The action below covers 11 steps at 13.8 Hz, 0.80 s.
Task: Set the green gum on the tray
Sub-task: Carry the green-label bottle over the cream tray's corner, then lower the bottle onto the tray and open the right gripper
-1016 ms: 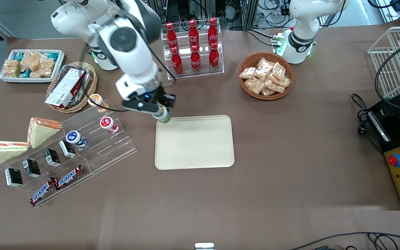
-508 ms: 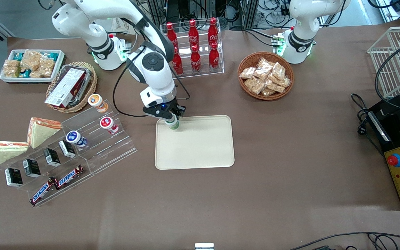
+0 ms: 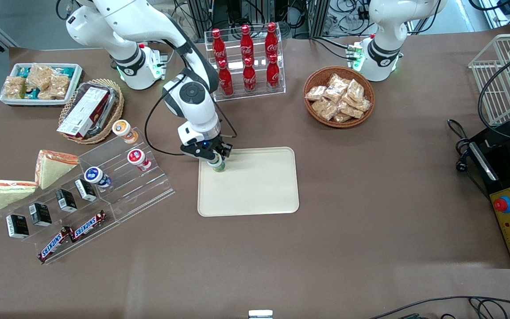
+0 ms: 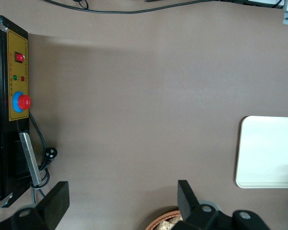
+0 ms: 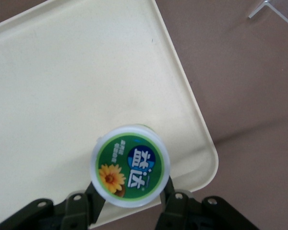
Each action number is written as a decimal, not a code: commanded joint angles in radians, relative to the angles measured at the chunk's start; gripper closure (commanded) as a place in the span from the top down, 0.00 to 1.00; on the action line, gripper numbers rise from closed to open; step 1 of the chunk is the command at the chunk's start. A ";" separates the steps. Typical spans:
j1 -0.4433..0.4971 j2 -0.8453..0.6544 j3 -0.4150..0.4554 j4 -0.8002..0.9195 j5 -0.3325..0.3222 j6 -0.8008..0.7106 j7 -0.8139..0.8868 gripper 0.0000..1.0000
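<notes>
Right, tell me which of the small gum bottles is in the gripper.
The green gum, with the sunflower label on its lid, held by the gripper over the tray. The others sit on the clear stepped rack.

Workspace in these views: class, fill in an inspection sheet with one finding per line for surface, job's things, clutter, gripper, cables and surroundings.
Surface: brown table.
Job's things: green gum upright over the tray, near the corner closest to the clear stepped rack.
Clutter: cola bottles, snack basket, sandwiches, Snickers bars.
Gripper: gripper shut on the gum, low over the tray.
Cables: black cable beside the control box.
Surroundings: white wire basket on the parked arm's side of the table.
</notes>
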 commanded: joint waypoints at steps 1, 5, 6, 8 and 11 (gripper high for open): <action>-0.004 0.019 -0.024 0.005 -0.029 0.033 0.013 0.43; -0.004 0.030 -0.035 0.011 -0.029 0.034 0.019 1.00; -0.004 0.027 -0.035 0.013 -0.029 0.034 0.019 1.00; -0.004 0.018 -0.035 0.020 -0.029 0.031 0.017 1.00; -0.004 -0.016 -0.035 0.083 -0.027 -0.046 0.011 1.00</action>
